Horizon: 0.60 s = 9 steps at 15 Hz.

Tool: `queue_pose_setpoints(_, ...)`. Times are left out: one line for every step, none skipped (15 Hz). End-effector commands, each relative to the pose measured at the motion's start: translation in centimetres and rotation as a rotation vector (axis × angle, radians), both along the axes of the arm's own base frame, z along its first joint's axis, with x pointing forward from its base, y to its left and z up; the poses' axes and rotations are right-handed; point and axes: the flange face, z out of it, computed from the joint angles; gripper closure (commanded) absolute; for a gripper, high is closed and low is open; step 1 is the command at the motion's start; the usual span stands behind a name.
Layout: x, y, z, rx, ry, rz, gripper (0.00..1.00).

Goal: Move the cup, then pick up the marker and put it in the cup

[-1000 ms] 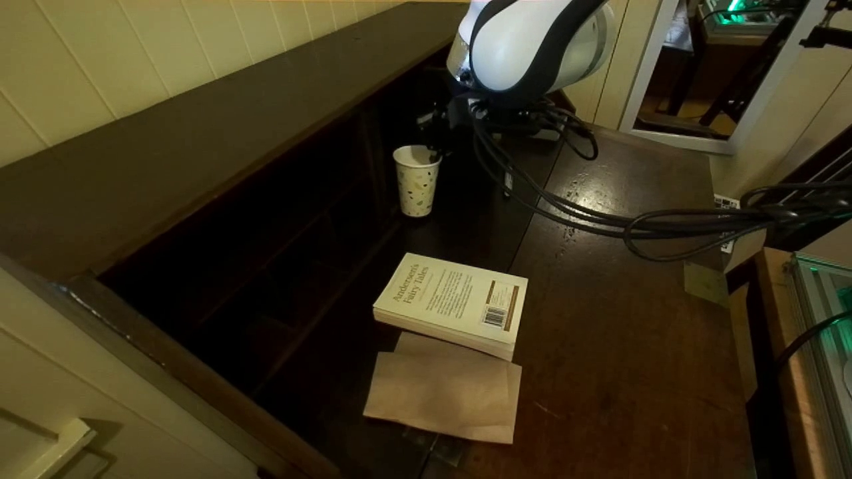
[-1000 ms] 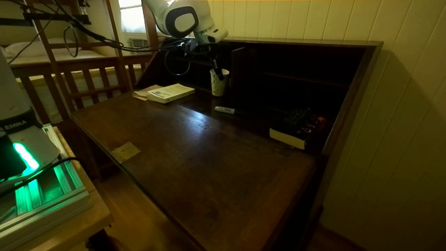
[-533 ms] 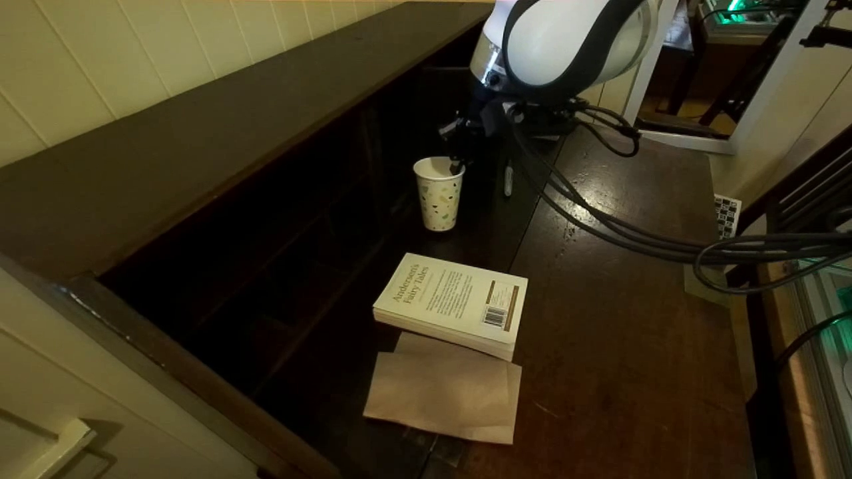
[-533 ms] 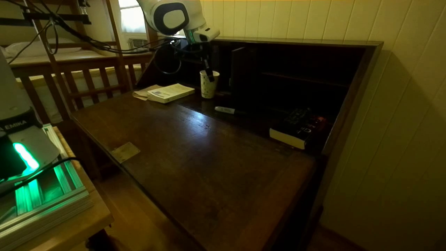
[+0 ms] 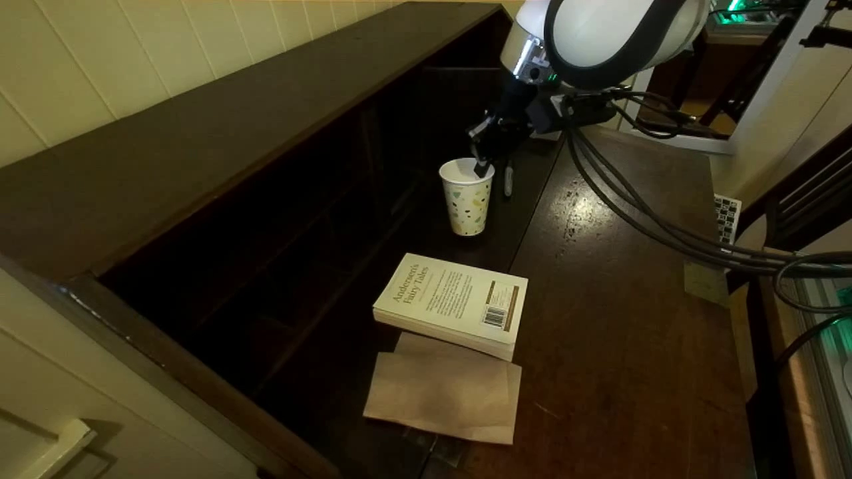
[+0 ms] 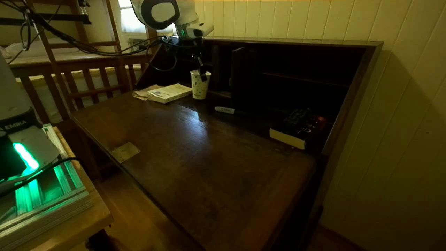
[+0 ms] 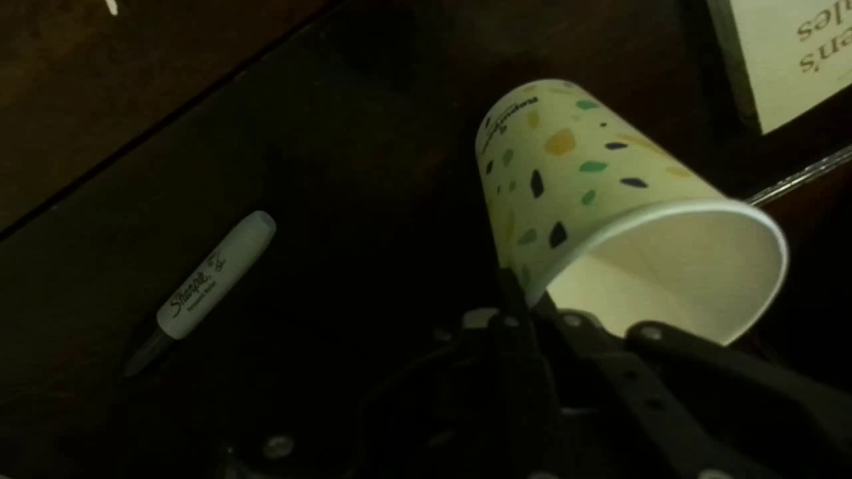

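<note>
The cup (image 5: pixel 468 209) is a white paper cup with small coloured flecks, wider at the rim. It also shows in an exterior view (image 6: pixel 200 87) and in the wrist view (image 7: pixel 586 153). My gripper (image 7: pixel 529 294) is shut on the cup's wall at the rim, with one finger inside and one outside. The cup is about upright. I cannot tell whether its base touches the desk. The marker (image 7: pixel 216 276), white with a dark cap, lies on the desk apart from the cup. It also shows in both exterior views (image 6: pixel 224 110) (image 5: pixel 508 181).
A white book (image 5: pixel 452 299) lies close to the cup, with brown paper (image 5: pixel 442 399) beside it. A thick dark book (image 6: pixel 296 130) lies at the desk's other end. Dark shelves (image 6: pixel 296 76) and an open cubby door (image 6: pixel 238 71) stand behind. Cables (image 5: pixel 639 213) hang from the arm.
The gripper has carried the cup along the desk, nearer the white book and away from the shelves. The gripper stays shut on it. The marker and books have not moved.
</note>
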Motion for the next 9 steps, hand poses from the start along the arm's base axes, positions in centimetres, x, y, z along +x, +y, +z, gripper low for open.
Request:
queue_pose_setpoints(-2.01, -0.21, 0.31, -0.026, 0.017, 0.085, 0.94)
queue_pose_setpoints(-2.27, -0.30, 0.28, -0.027, 0.017, 0.097, 0.98)
queue_pose_setpoints(-2.40, -0.50, 0.12, -0.030, 0.020, 0.107, 0.98)
queue_pose_setpoints(-2.55, -0.72, -0.04, -0.038, 0.024, 0.116, 1.00)
queue_pose_setpoints(-2.68, -0.82, -0.18, -0.037, 0.029, 0.121, 0.99)
queue_pose_setpoints(-2.76, -0.93, -0.25, -0.038, 0.030, 0.125, 0.83)
queue_pose_setpoints(-2.77, -1.00, -0.21, -0.040, 0.029, 0.127, 0.71)
queue_pose_setpoints(-2.77, -1.04, -0.15, -0.040, 0.027, 0.131, 0.66)
queue_pose_setpoints(-2.79, -1.09, -0.07, -0.041, 0.027, 0.133, 0.59)
